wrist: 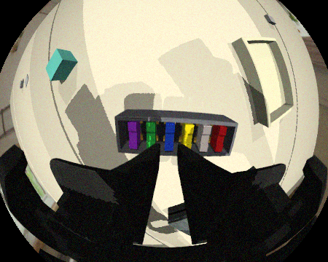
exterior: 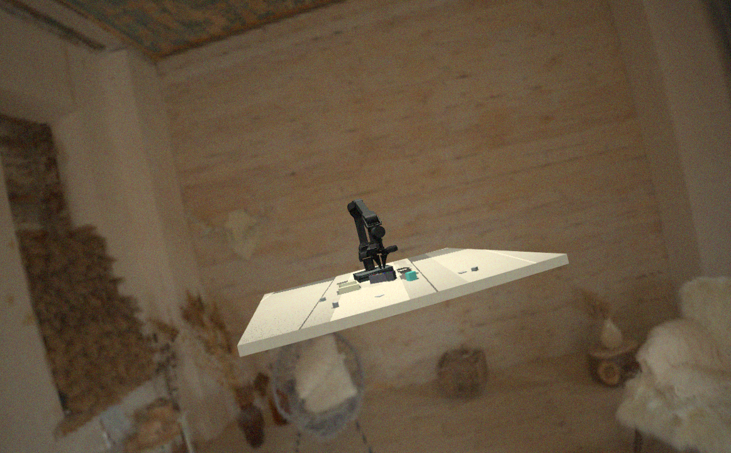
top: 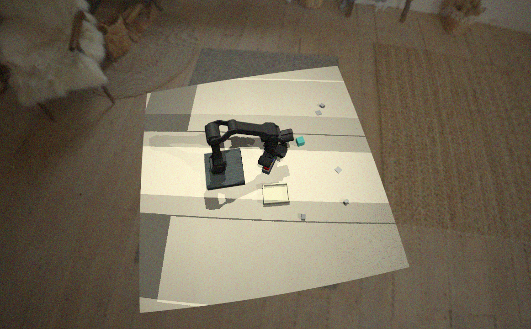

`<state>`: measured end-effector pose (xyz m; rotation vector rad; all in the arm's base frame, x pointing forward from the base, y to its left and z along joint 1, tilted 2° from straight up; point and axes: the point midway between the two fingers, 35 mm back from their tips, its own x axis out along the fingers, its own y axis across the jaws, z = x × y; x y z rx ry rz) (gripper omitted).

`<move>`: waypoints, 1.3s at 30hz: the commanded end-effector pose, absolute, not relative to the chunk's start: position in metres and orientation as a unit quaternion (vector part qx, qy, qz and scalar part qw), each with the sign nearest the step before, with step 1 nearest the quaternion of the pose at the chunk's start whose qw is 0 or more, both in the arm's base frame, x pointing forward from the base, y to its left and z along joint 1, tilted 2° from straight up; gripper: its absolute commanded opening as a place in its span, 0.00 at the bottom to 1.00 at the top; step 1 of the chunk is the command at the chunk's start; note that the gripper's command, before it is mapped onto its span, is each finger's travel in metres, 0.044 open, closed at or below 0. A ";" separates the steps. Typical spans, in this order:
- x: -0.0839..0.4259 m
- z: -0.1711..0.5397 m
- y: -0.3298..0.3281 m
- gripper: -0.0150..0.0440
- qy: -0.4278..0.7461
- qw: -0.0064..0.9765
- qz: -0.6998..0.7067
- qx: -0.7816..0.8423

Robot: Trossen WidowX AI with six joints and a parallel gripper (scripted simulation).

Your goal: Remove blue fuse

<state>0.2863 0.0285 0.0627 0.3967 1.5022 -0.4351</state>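
Observation:
The dark fuse block [top: 265, 172] [exterior: 382, 277] [wrist: 171, 113] stands below my gripper. In the wrist view the blue fuse [wrist: 169, 132] sits in its slot between the green fuse [wrist: 151, 130] and the yellow fuse [wrist: 188, 132]. My gripper [wrist: 168, 148] [exterior: 382, 265] is open with a narrow gap and nothing between the fingers. It points down over the block, its tips in line with the blue fuse and overlapping the block's near edge in the wrist view. Whether the tips touch anything cannot be told. The cream tray [top: 276, 203] [exterior: 348, 289] [wrist: 244, 63] holds nothing.
A purple fuse [wrist: 133, 135], a white fuse [wrist: 205, 137] and a red fuse [wrist: 219, 138] also stand in the block. A teal cube [top: 300, 141] [exterior: 411, 275] [wrist: 63, 66] lies beyond the block's purple end. Several small grey pieces lie farther out, one [top: 303, 216] near the tray.

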 end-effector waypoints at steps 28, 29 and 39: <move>0.286 0.043 0.027 0.37 0.672 0.692 -0.198 0.177; 0.286 0.043 0.027 0.37 0.672 0.692 -0.198 0.177; 0.286 0.034 0.027 0.37 0.672 0.692 -0.198 0.177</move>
